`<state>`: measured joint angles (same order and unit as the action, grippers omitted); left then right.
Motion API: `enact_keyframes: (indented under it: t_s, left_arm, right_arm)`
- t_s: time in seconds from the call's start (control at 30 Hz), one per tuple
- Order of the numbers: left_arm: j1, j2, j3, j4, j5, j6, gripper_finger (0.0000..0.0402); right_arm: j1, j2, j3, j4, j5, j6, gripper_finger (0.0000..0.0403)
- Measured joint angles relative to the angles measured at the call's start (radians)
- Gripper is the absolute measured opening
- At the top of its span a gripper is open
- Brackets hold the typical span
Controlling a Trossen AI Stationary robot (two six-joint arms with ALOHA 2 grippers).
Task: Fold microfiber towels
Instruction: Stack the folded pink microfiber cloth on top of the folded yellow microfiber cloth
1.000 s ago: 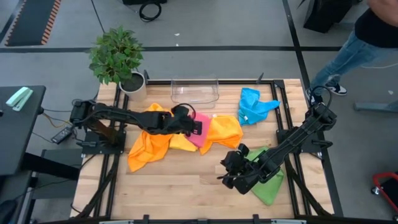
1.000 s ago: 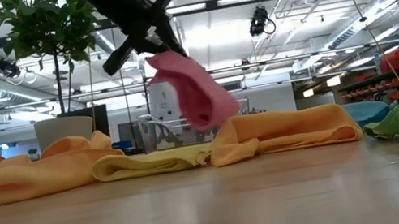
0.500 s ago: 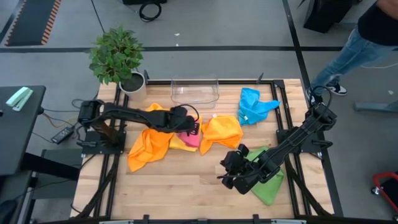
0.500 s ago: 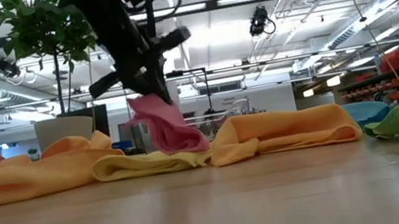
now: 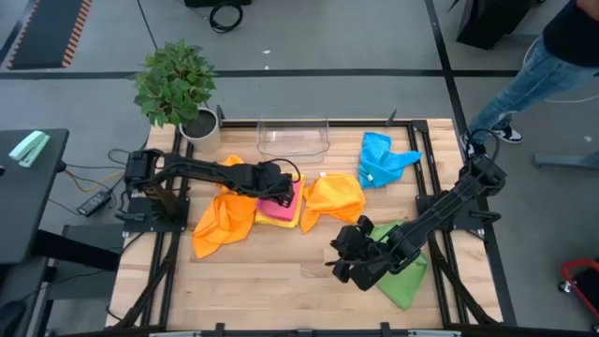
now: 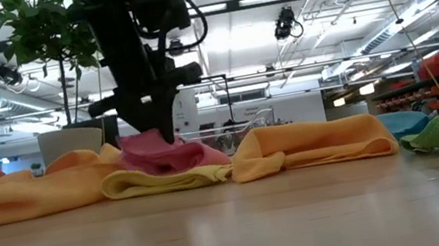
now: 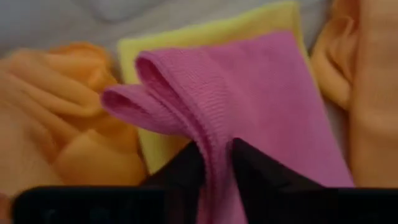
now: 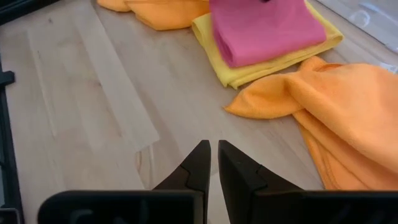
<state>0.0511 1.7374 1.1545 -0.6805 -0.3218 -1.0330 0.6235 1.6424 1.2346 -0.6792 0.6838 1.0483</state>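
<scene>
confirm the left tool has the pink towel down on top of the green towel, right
Not quite: the pink towel lies on the yellow towel, not the green one, which sits over by the right arm. The high view shows it; the left tool is on the pink towel.

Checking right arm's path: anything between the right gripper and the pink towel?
Yes, the corner of an orange towel. Otherwise bare table lies between the right gripper and the pink towel, which sits on the yellow towel. The left gripper is on the pink one.
</scene>
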Motion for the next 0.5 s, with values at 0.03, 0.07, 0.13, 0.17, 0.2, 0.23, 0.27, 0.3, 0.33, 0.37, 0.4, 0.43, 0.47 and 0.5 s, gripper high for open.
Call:
enact_keyframes:
  t_s: [0.03,0.07,0.13,0.17,0.2,0.23,0.27,0.3,0.33,0.37,0.4,0.43,0.47,0.5]
  left_arm:
    - [0.005,0.002,0.0,-0.004,0.02,0.014,0.014]
    - [0.009,0.002,-0.001,-0.008,0.03,0.032,0.0163]
    - [0.016,-0.006,0.0,-0.005,0.038,0.086,0.0209]
    - [0.02,-0.019,-0.001,-0.017,0.039,0.114,0.023]
    - [0.022,-0.037,-0.001,-0.019,0.039,0.147,0.025]
    - [0.027,-0.058,-0.001,-0.016,0.04,0.181,0.0269]
    - [0.032,-0.08,0.0,-0.019,0.038,0.209,0.0286]
    - [0.038,-0.104,0.0,-0.028,0.038,0.238,0.0301]
    - [0.046,-0.126,0.0,-0.034,0.038,0.267,0.0314]
    - [0.054,-0.15,0.0,-0.045,0.036,0.29,0.0324]
    - [0.062,-0.176,0.0,-0.068,0.028,0.306,0.0332]
    - [0.068,-0.204,0.0,-0.097,0.01,0.312,0.0337]
    - [0.072,-0.231,0.0,-0.125,-0.014,0.312,0.034]
    - [0.073,-0.257,0.0,-0.156,-0.043,0.313,0.0341]
  right_arm:
    - [-0.007,0.0,0.0,0.0,0.0,-0.002,0.0039]
    - [-0.016,0.0,0.0,-0.001,0.0,-0.005,0.0039]
    - [-0.034,0.0,0.0,-0.002,-0.002,-0.007,0.0039]
    - [-0.046,0.0,0.0,-0.002,-0.008,-0.008,0.0039]
    - [-0.057,0.0,0.0,-0.001,-0.016,-0.008,0.0039]
    - [-0.068,0.0,0.0,-0.001,-0.024,-0.008,0.0039]
    - [-0.08,0.0,0.0,-0.001,-0.031,-0.01,0.0039]
    - [-0.093,0.0,0.0,0.0,-0.038,-0.012,0.0039]
    - [-0.106,0.0,0.0,0.001,-0.048,-0.017,0.0039]
    - [-0.123,0.0,0.0,0.004,-0.06,-0.027,0.0039]
    - [-0.142,0.0,0.0,0.012,-0.075,-0.04,0.0039]
    - [-0.165,0.0,0.0,0.028,-0.096,-0.065,0.0039]
    - [-0.194,0.003,0.0,0.054,-0.122,-0.101,0.0039]
    - [-0.228,0.009,0.0,0.095,-0.16,-0.152,0.0039]
